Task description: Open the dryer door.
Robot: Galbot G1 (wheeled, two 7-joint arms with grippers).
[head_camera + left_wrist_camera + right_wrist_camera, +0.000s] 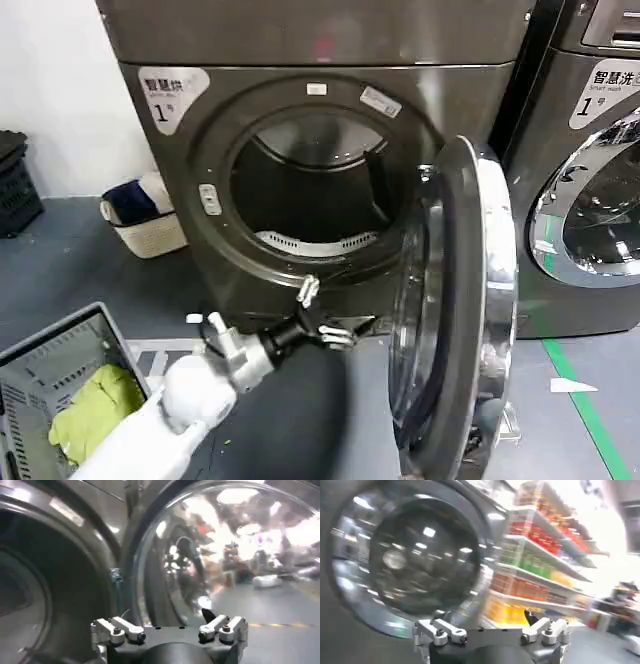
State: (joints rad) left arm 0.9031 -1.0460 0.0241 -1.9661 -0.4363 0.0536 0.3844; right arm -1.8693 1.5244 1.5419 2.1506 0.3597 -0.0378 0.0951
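The dark grey dryer (200, 240) stands straight ahead with its round drum opening (310, 190) uncovered. Its door (460, 310) is swung out to the right, edge-on toward me, with the glass bowl (215, 555) close in the left wrist view. My left gripper (325, 315) hangs open just below the opening's lower rim, left of the door's inner face, holding nothing. From the left wrist, that gripper (167, 620) points at the gap between drum and door. My right gripper (487, 622) is open, off to the side, facing a chrome-ringed machine door (415, 555).
A second machine (590, 180) stands close on the right. A grey laundry basket (40, 365) holding a yellow-green cloth (90, 410) sits at lower left. A woven basket (150, 235) rests by the wall, with a black crate (15, 180) further left. Green floor tape (590, 410) runs at right.
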